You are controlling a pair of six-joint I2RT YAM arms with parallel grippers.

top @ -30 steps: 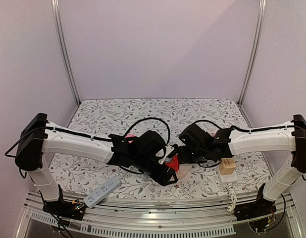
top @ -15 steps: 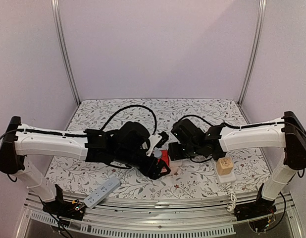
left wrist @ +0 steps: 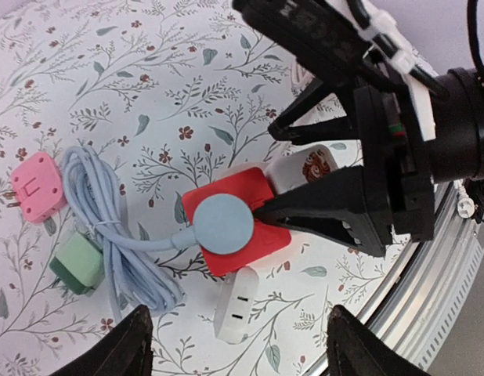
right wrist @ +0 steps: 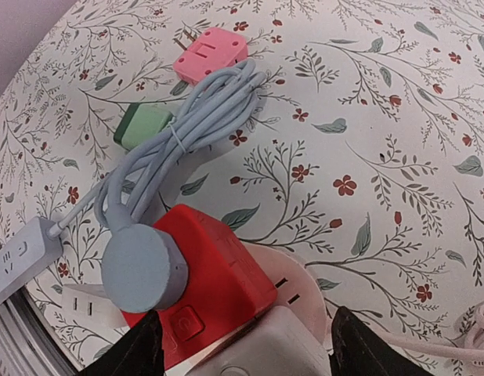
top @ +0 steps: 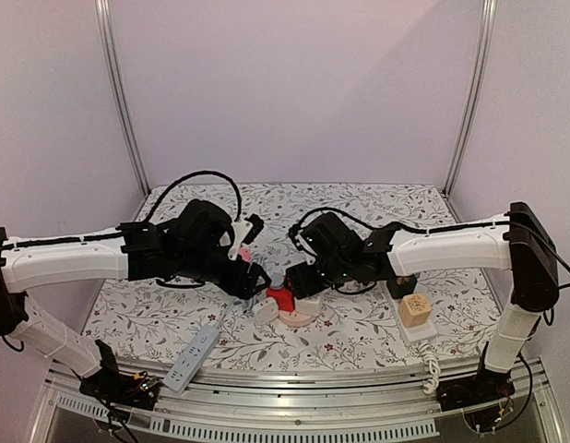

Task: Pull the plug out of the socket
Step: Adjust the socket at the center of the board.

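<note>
Sitting on top of the red socket cube [left wrist: 250, 188] near the middle of the flowered table [left wrist: 171, 70], the round grey-blue plug [left wrist: 218, 225] is fully seated. Its bundled cable [left wrist: 109, 227] trails left past a pink adapter [left wrist: 37, 184] and a green adapter [left wrist: 77, 265]. The right gripper [right wrist: 246, 313] has its claw spread, one fingertip [left wrist: 281, 213] touching the cube's right edge. The left gripper [left wrist: 238, 313] hangs above, claw spread wide, holding nothing.
</note>
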